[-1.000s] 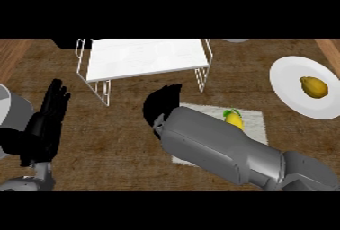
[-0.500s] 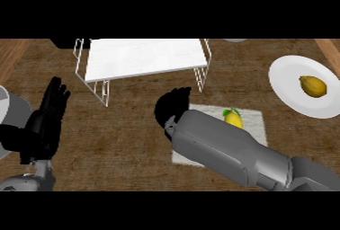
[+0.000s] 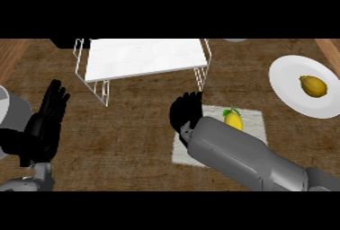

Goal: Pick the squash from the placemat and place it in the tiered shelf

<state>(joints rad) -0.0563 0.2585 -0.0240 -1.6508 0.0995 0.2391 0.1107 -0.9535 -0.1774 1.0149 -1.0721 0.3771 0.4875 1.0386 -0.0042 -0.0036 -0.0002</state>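
A small yellow squash [image 3: 233, 120] with a green stem lies on the white placemat [image 3: 252, 117] at centre right. My right hand [image 3: 186, 112] hovers just left of the squash, fingers straight and pointing away, with its grey forearm covering the placemat's lower part. The white tiered shelf [image 3: 143, 59] with wire legs stands at the back, left of centre. At the left edge my left hand [image 3: 45, 121] rests open with fingers up.
A white plate [image 3: 297, 85] at the right holds a yellow lemon-like fruit [image 3: 313, 86]. A grey round object [image 3: 12, 112] shows at the left edge behind my left hand. The counter is brown, with wooden borders at both upper corners.
My right hand has moved right and slightly back toward the squash, now close beside it. The left hand has stayed in place.
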